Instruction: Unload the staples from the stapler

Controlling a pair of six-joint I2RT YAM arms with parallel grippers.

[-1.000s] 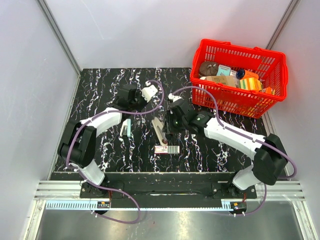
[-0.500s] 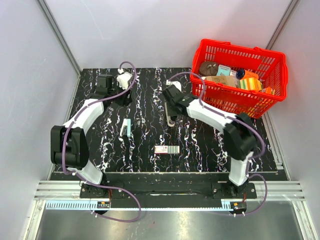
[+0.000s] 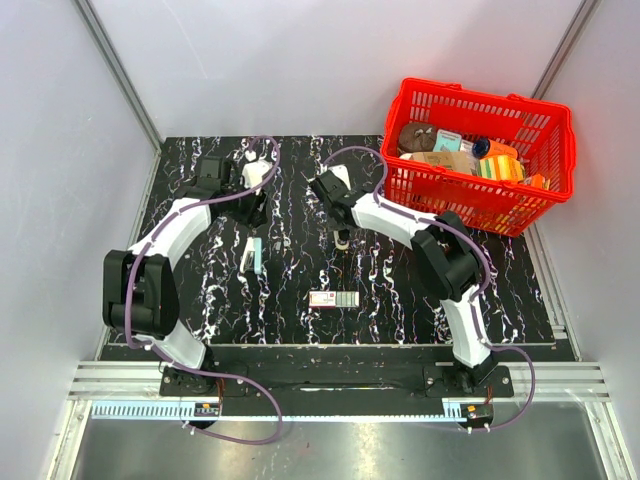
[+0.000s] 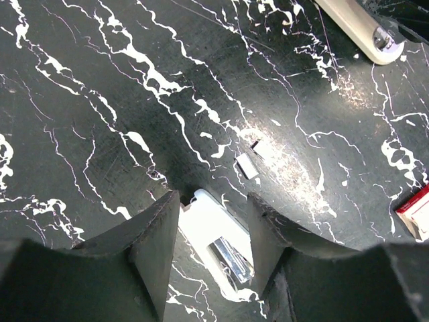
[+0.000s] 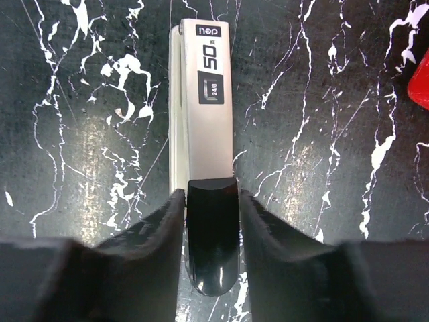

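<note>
The beige stapler lies flat on the black marbled table, its black front end between the fingers of my right gripper, which is shut on it. In the top view the stapler sits mid-table below the right gripper. My left gripper is open and hovers over a white object with a metal insert, which also shows in the top view. A short loose strip of staples lies just beyond it. The stapler's tip shows far right in the left wrist view.
A red-and-white staple box with a strip of staples lies near the table's front middle, and its edge shows in the left wrist view. A red basket filled with items stands at the back right.
My right gripper has moved the stapler from the table's centre away and to the right, and straightened it. My left arm swung to the far left, then came back slightly over the white object.
</note>
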